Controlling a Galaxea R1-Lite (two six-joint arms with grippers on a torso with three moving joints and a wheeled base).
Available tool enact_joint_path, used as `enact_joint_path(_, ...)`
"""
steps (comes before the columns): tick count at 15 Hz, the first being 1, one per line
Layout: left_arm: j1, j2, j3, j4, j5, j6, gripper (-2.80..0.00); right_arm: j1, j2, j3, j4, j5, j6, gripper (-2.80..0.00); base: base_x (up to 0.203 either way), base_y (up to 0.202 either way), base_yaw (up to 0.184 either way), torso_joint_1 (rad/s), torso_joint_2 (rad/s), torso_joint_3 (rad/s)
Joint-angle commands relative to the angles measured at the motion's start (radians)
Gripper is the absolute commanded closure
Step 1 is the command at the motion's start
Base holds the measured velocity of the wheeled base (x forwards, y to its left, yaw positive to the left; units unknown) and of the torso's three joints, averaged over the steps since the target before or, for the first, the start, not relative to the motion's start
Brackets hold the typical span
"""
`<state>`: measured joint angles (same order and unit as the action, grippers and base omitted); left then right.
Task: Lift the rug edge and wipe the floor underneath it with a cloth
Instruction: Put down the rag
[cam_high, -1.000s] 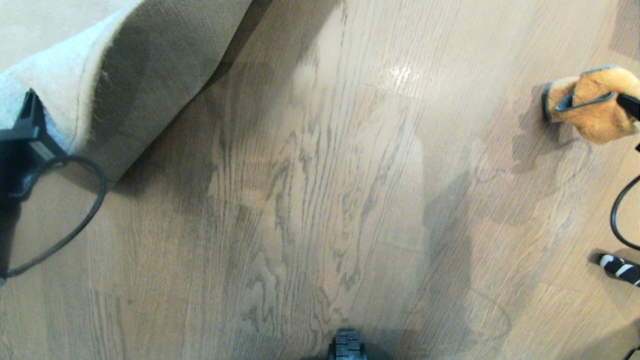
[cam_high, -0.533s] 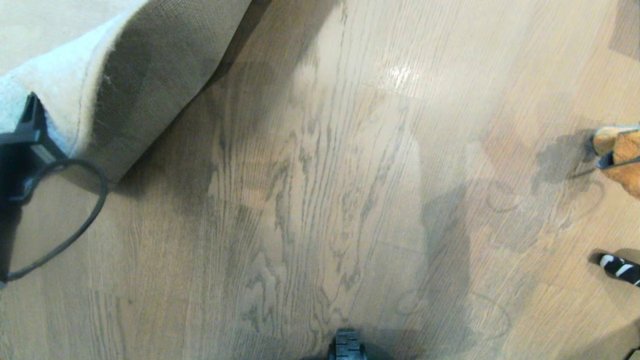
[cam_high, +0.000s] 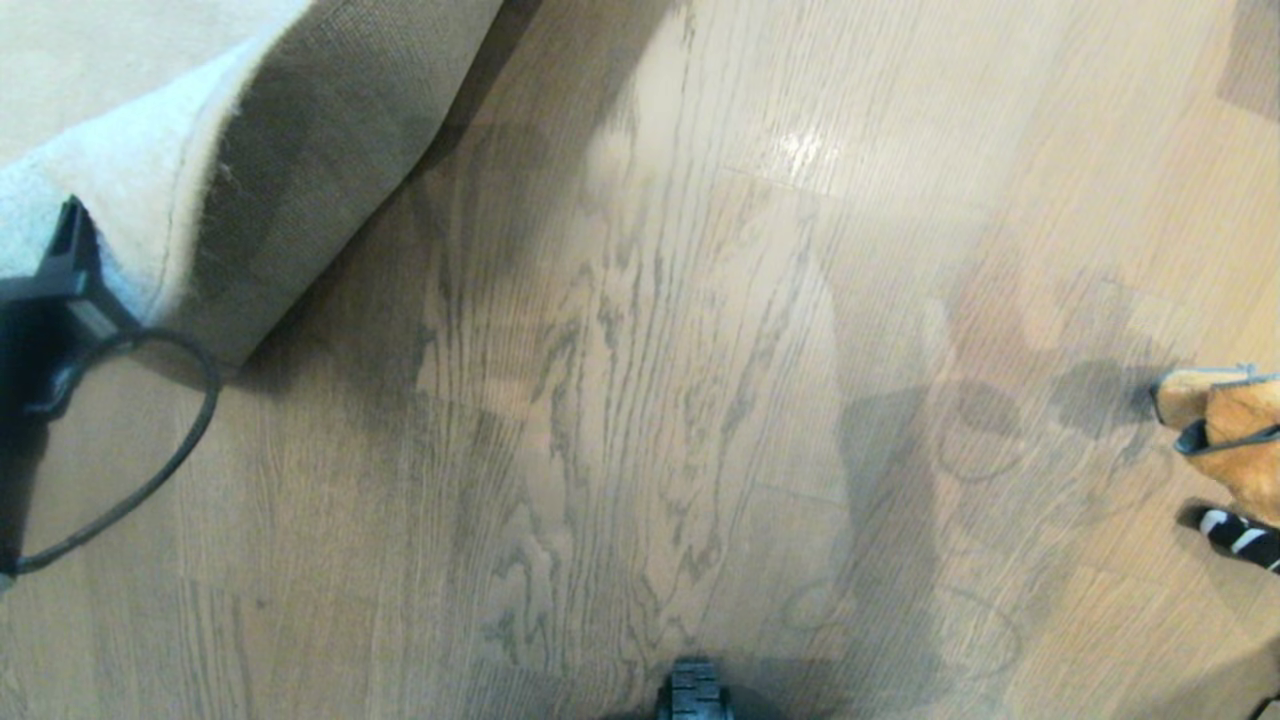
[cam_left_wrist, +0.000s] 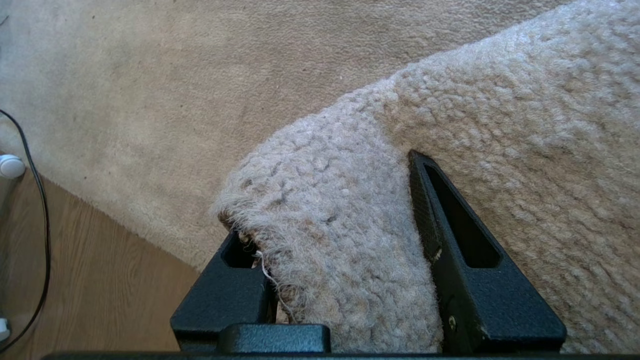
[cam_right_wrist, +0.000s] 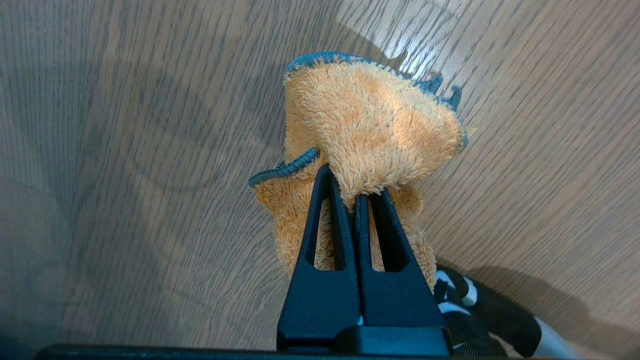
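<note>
the left tool (cam_left_wrist: 345, 250) is clamped on the lifted edge of the pale grey short-pile rug (cam_high: 110, 190), pile bulging out between its black fingers (cam_left_wrist: 465, 260) in the left wrist view. in the head view that tool sits at the far left w/ the rug corner curled up and over, so the tan-brown woven backing (cam_high: 330, 150) faces out and casts a shadow on the boards below.

the right tool (cam_right_wrist: 356, 192) is squeezed tight on the small orange-yellow microfibre cloth w/ dark grey edging (cam_right_wrist: 370, 120); the cloth bunches up ahead of the tips and hangs just over the grey-brown wood plank floor (cam_high: 640, 400). in the head view the cloth (cam_high: 1225, 435) shows only at the far right edge, well apart from the rug.

key relation: the strip to wipe lies under the raised fold, at the far left, so the whole open stretch of floor lies between cloth and target. the fold line runs diagonally, from near the left tool up toward top centre, so strokes prob. need to follow that slant. the right arm carries the cloth though the left is nearer; a long cross-body reach looks needed.

a black-and-white striped object (cam_high: 1240, 535) lies just beside the cloth.
</note>
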<state>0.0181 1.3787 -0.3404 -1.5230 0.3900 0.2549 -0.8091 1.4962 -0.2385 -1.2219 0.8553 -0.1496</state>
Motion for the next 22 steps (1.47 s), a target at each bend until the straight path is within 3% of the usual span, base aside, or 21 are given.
enact_joint_path(1, 0.000, 0.000, 0.000, -0.047, 0.006, 0.001, 0.00, -0.001, 0.001, 0.022, -0.007, 0.005, -0.002, 0.00, 0.000, 0.000, 0.000, 0.000, 0.00, 0.000)
enact_joint_path(2, 0.000, 0.002, 0.001, -0.047, 0.007, 0.001, 0.00, -0.001, 0.001, 0.032, -0.008, 0.005, -0.004, 0.00, 0.000, 0.000, 0.000, 0.000, 0.00, 0.000)
enact_joint_path(3, 0.000, 0.003, 0.000, -0.047, 0.007, 0.001, 0.00, -0.001, -0.001, 0.042, -0.010, 0.005, -0.004, -2.80, 0.000, 0.000, 0.000, 0.000, 0.00, 0.000)
enact_joint_path(20, 0.000, -0.003, 0.021, -0.047, 0.006, 0.001, 0.00, -0.001, -0.042, 0.108, -0.016, 0.007, -0.001, -2.80, 0.000, 0.000, 0.000, 0.000, 0.00, 0.000)
enact_joint_path(21, 0.000, -0.003, 0.021, -0.047, 0.006, 0.001, 0.00, 0.001, -0.046, 0.111, -0.016, 0.007, -0.001, 0.00, 0.000, 0.000, 0.000, 0.000, 0.00, 0.000)
enact_joint_path(22, 0.000, -0.003, 0.021, -0.047, 0.006, 0.001, 0.00, 0.001, -0.055, 0.108, -0.015, 0.009, 0.000, 0.00, 0.000, 0.000, 0.000, 0.000, 0.00, 0.000)
